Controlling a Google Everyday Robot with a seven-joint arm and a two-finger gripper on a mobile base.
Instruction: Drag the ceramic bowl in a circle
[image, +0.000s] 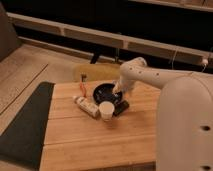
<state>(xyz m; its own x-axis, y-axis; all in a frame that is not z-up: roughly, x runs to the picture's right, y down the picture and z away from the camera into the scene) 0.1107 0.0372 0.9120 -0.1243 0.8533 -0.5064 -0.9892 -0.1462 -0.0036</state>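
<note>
The ceramic bowl (106, 93) is round, shallow and glossy black. It sits on the wooden table (100, 140) near its far edge. My gripper (116, 91) reaches down from the white arm (145, 75) to the bowl's right rim. A small white paper cup (106, 110) stands just in front of the bowl. A flat black rectangular object (120, 107) lies right of the cup.
A white tube-like item lies left of the cup. A yellow chair seat (97, 72) stands behind the table. A dark mat (22, 122) lies on the floor at the left. My white body (185, 130) fills the right side.
</note>
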